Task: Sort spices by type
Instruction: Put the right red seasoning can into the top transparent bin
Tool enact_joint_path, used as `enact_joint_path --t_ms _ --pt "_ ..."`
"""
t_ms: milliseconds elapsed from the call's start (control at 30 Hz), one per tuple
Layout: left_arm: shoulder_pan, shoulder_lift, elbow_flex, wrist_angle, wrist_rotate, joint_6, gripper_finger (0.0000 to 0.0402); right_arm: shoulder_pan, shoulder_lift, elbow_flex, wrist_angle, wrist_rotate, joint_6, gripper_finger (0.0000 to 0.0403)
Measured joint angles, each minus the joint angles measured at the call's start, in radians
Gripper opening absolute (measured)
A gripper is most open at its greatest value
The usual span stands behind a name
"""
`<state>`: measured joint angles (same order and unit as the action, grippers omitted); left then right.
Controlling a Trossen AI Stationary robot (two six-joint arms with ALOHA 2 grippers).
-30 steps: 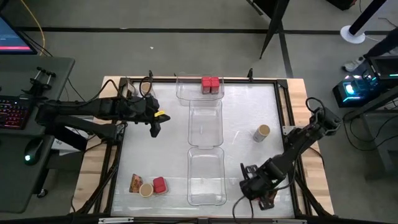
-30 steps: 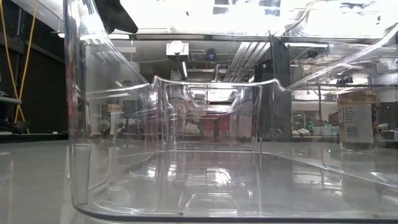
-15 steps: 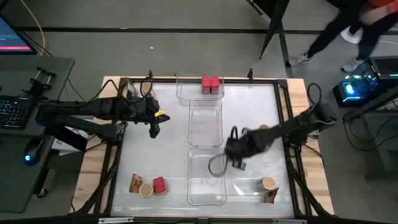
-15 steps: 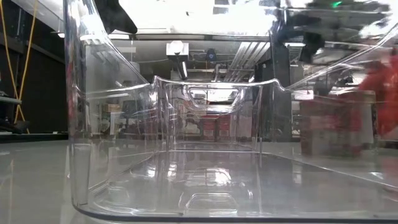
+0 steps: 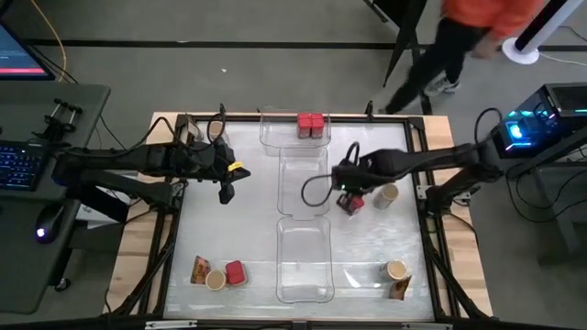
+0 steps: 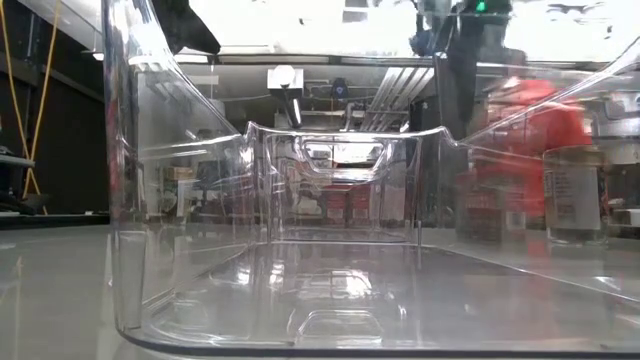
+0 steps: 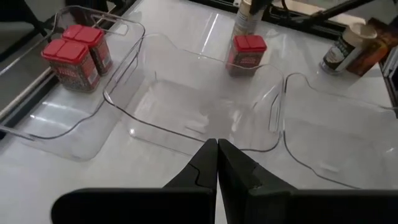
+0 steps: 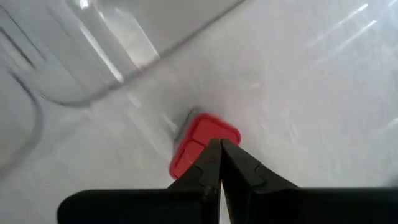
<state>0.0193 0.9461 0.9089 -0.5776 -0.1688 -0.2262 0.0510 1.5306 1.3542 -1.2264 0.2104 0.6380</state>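
So nearest the front edge of the tabletop [image 5: 367,165] there were two little clusters: on the left a brown-orange packet [image 5: 199,270], a tan-topped jar [image 5: 216,280] and a red container [image 5: 236,272] all huddled together, and on the right another jar [image 5: 395,270] just beside a second packet [image 5: 400,290]. Between them sat the nearest clear tray [image 5: 304,261], with nothing in it. Moving back, the middle tray [image 5: 303,183] had nothing in it either. Just to its right the right pincer [image 5: 348,194] hung over a lone red container [image 5: 349,203] standing on the tabletop, fingers pressed together and not holding anything, as far as I could make out from the wrist view, where the red lid [image 8: 202,146] sat right past the closed tips. A third jar [image 5: 387,194] stood near that container, on its right. Over on the left side the left pincer [image 5: 227,191] hovered above bare tabletop, well apart from the trays, jaws closed tight on nothing. Farthest back, the last tray [image 5: 293,133] held two red containers [image 5: 311,125] side by side and touching. Beyond the tabletop a person [image 5: 477,27] in an orange top was out on the floor.
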Motion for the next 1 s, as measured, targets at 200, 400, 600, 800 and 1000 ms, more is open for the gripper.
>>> enact_joint_path --t_ms 200,400,600,800,1000 --pt "0.001 -0.018 0.0 -0.006 -0.021 0.038 0.0 -0.074 -0.042 0.018 -0.007 -0.056 0.138 0.0026" --pt "0.001 -0.07 0.013 -0.09 -0.079 0.028 0.0 -0.096 -0.037 -0.066 0.009 -0.143 0.327 0.0138" --pt "0.001 -0.138 0.041 -0.156 -0.082 0.047 0.0 -0.09 -0.036 -0.109 0.047 -0.156 0.416 0.0265" --pt "0.001 -0.19 0.044 -0.161 -0.087 0.048 0.0 -0.09 0.003 -0.109 0.037 -0.179 0.396 0.0327" --pt "0.001 -0.208 0.044 -0.168 -0.087 0.048 0.0 -0.091 0.09 -0.109 0.069 -0.245 0.324 0.0332"
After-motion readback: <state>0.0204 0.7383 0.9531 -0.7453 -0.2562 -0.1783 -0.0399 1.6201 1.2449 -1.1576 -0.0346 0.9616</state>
